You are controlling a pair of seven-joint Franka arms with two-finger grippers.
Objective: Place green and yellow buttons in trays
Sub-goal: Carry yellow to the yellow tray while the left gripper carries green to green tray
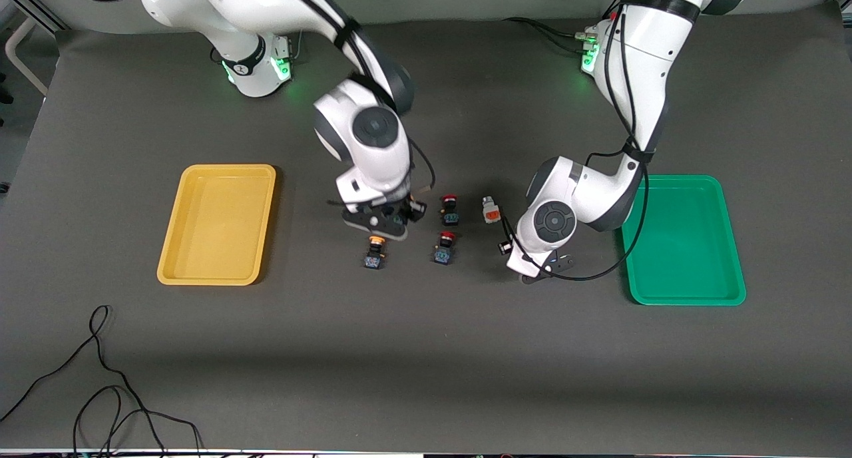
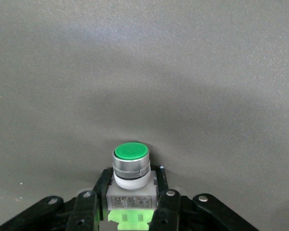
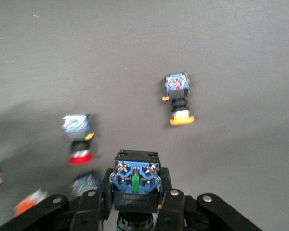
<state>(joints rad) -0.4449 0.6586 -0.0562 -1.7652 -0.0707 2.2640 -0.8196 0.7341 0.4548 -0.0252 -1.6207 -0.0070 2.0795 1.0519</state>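
Nothing is delivered yet. Taking the front view as a clock face, the yellow tray (image 1: 174,258) at 9 o'clock and the green tray (image 1: 685,245) at 3 o'clock both lie empty on the desk (image 1: 426,351). The left gripper (image 2: 131,199) hangs over bare desk between the centre cluster and the green tray, its jaws closing on the white body of a green button (image 2: 131,161), face up. The right gripper (image 3: 135,195) is over the cluster, jaws grasping a blue-backed button (image 3: 135,177) whose cap points down and is hidden, so I judge it yellow without being sure. On the desk, a yellow button (image 1: 375,251) lies at 9 o'clock of the nearer of two red buttons (image 1: 444,247). A white piece (image 1: 491,209) with an orange mark lies at 3 o'clock of the farther red one, probably the second green button. So one carry is under way, one grasp is just closing and two pickups remain. The red buttons crowd both pickups, and the arms work close together.
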